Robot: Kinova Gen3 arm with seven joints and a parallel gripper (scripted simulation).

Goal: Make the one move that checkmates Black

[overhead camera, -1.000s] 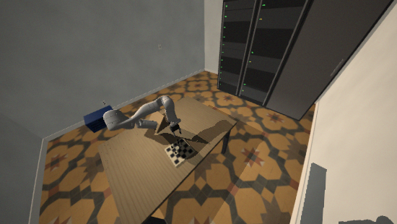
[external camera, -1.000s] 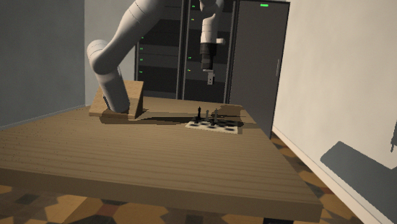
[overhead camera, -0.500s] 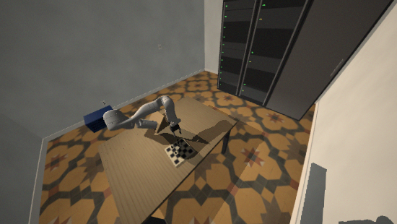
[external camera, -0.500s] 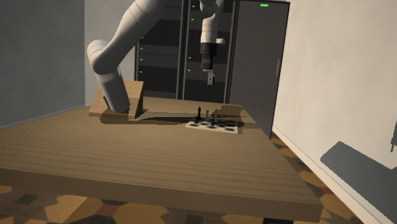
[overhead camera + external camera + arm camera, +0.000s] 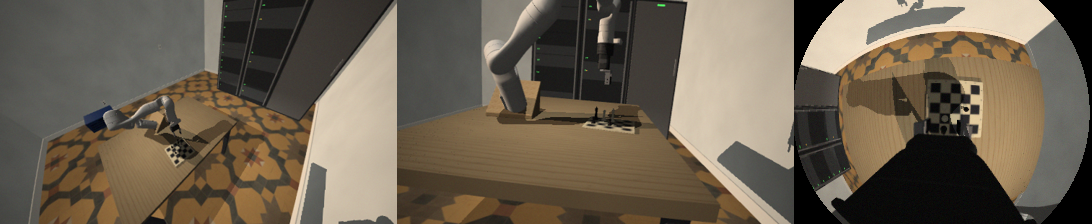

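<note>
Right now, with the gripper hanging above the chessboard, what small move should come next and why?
Probably a slow descent toward the board. The gripper is open, holds nothing, and hangs well above the chessboard; the pieces stand untouched. These views are too coarse to tell which piece to take.

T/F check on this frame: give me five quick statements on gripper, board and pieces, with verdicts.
1. The gripper is open and holds nothing. True.
2. The gripper touches a piece. False: it hangs well above the chessboard.
3. The chessboard lies on the wooden table. True.
4. Every piece lies toppled. False: the black piece and grey pieces stand upright.
5. The chessboard sits on the floor. False: it is on the table.
</note>
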